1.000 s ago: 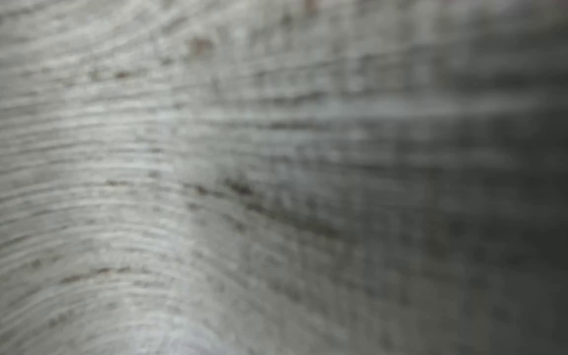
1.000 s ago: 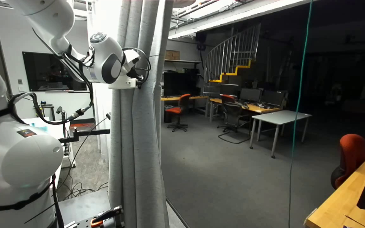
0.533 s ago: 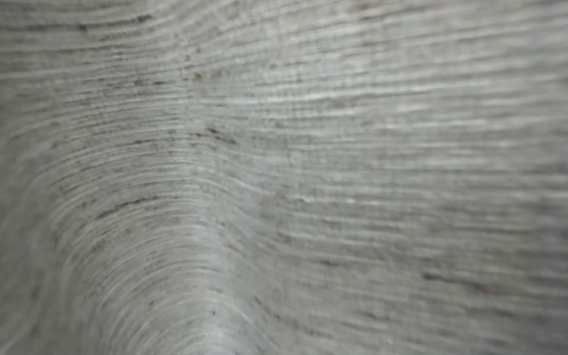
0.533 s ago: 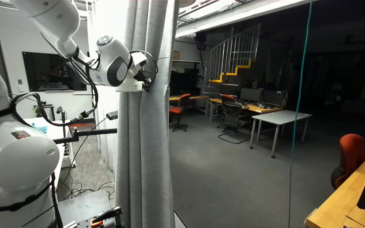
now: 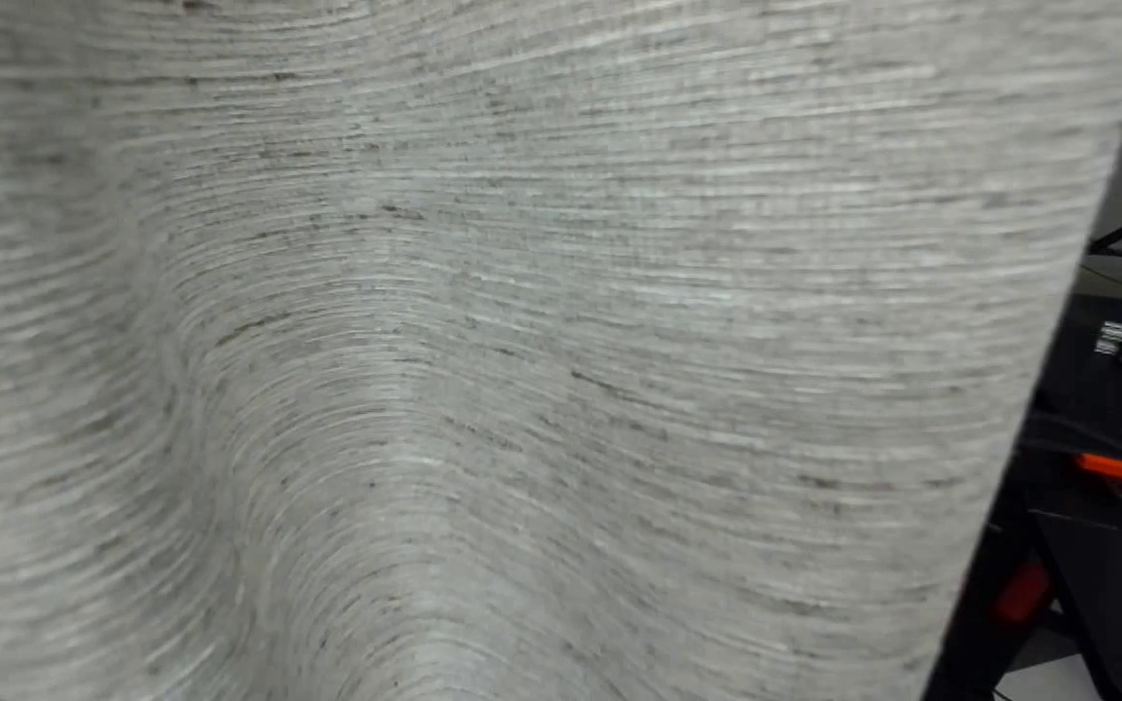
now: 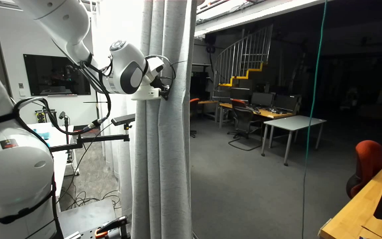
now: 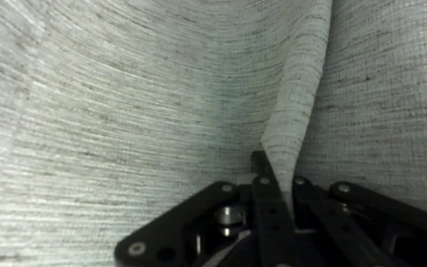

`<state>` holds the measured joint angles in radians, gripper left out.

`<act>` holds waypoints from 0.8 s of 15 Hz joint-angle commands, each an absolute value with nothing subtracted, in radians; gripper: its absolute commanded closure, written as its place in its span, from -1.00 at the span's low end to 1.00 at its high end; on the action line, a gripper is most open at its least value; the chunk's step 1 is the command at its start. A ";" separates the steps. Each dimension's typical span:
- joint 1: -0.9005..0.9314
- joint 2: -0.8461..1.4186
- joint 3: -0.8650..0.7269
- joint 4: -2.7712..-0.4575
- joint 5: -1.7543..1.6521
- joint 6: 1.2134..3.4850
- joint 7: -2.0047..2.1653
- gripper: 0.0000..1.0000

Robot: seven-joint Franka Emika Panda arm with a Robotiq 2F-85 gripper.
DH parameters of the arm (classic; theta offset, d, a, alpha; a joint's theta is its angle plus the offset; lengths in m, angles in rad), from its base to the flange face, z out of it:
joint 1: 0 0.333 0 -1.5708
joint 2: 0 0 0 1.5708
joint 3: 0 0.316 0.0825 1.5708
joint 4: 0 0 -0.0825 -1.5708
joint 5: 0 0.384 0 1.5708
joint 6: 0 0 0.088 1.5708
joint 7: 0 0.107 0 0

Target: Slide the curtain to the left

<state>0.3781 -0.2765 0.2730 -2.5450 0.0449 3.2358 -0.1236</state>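
The curtain [image 6: 171, 149] is light grey woven fabric with fine darker streaks, hanging in vertical folds in front of the arm in an exterior view. It fills most of an exterior view [image 5: 522, 341], where its edge shows at the right. In the wrist view the curtain [image 7: 124, 111] covers the background. My gripper [image 7: 279, 170] is shut on a narrow fold of it, which runs up from between the black fingers. In an exterior view the gripper [image 6: 165, 92] is against the curtain's upper part, and its fingertips are hidden by the fabric.
A black camera [image 6: 123, 119] on a bar [image 6: 103, 138] stands just left of the curtain. A metal plate [image 6: 85, 215] and clamp [image 6: 111, 225] sit by the robot base. A grey table [image 6: 295, 122], a green cable [image 6: 312, 109] and a wooden desk [image 6: 360, 199] are farther right.
My arm and the held curtain have moved right in an exterior view, uncovering more of the bar and camera. The curtain's edge and dark things behind it now show in an exterior view.
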 commanded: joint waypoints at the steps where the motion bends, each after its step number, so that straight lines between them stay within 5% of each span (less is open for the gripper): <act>1: 0.280 -0.224 0.372 -2.632 0.032 3.230 -0.098 0.98; 7: 0.066 -0.262 0.552 -2.647 0.035 3.225 -0.086 0.98; 8: 0.027 -0.274 0.588 -2.652 0.036 3.223 -0.081 0.44; 10: -0.036 -0.283 0.660 -2.673 0.034 3.197 -0.066 0.32; 12: -0.076 -0.256 0.730 -2.712 0.031 3.136 -0.053 0.00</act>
<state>-0.0075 -0.2803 0.6312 -2.6553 0.0453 3.1949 -0.0977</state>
